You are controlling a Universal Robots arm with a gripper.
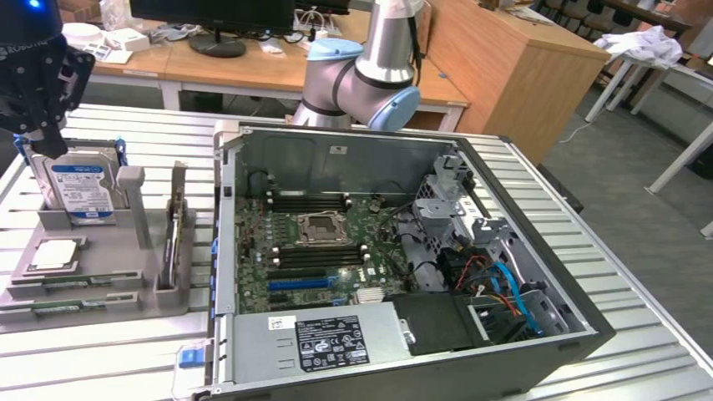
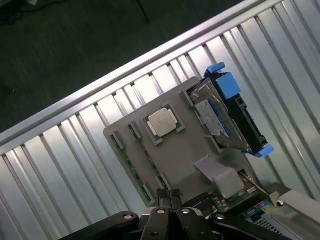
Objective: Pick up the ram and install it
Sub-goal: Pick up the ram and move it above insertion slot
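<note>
- My gripper (image 1: 47, 144) is in the upper left of the exterior frame, fingers (image 2: 164, 201) pinched fully together with nothing between them.
- It hangs just above the blue-labelled hard drive (image 1: 78, 188), which stands upright in the grey holder (image 1: 134, 301) at the left of the frame.
- The two green ram (image 1: 175, 230) sticks sit in slots along the holder's front edge. I'm not touching them.
- A square silver chip (image 1: 56, 255) lies flat on the holder, lower left.
- The motherboard (image 1: 323, 242) lies in the case at centre frame, with black slots (image 1: 310, 201) on either side of the socket.
</note>
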